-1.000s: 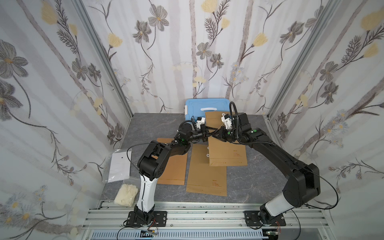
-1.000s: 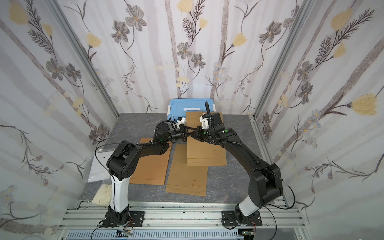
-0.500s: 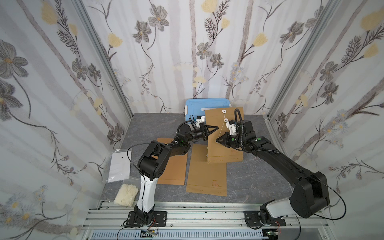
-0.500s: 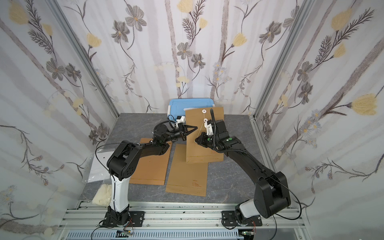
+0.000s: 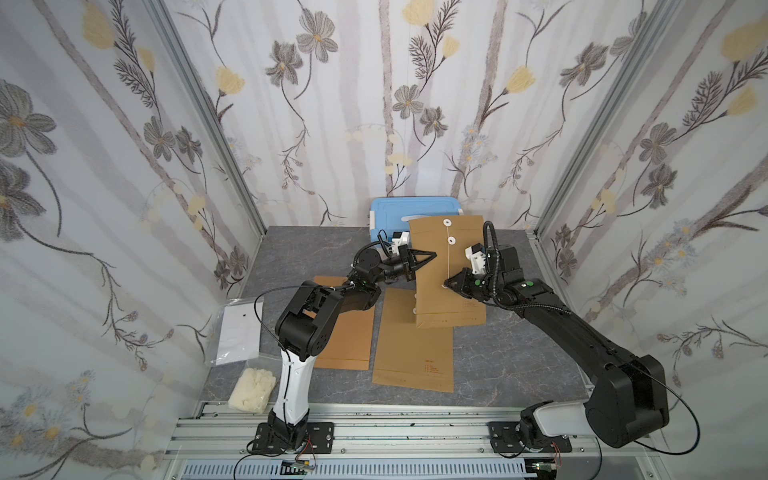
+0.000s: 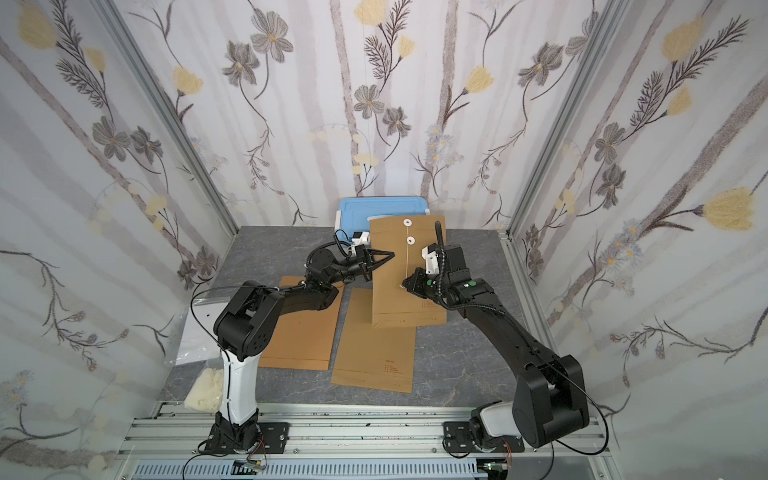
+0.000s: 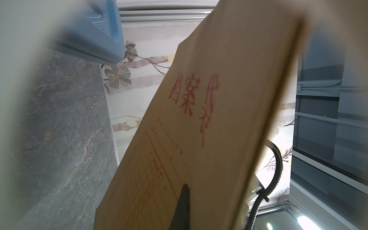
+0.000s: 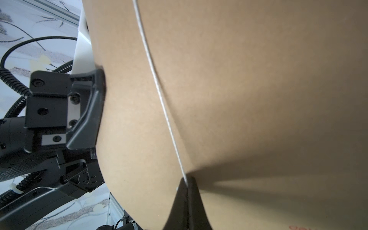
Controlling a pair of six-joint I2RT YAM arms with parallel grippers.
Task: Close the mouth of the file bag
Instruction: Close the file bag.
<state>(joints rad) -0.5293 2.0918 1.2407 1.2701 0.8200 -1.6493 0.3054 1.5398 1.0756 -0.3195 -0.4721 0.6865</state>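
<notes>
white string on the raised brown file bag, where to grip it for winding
Near its free end, from the buttoned face, as the right gripper does: the thin white string runs straight down from the white round buttons, so a pinch there leaves length to wind.

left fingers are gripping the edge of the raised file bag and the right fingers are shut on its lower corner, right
Not quite. The right fingers are shut on the white string, not on the lower corner; the right wrist view shows the string running straight into them. The rest holds: the left fingers grip the edge of the raised file bag.
</notes>
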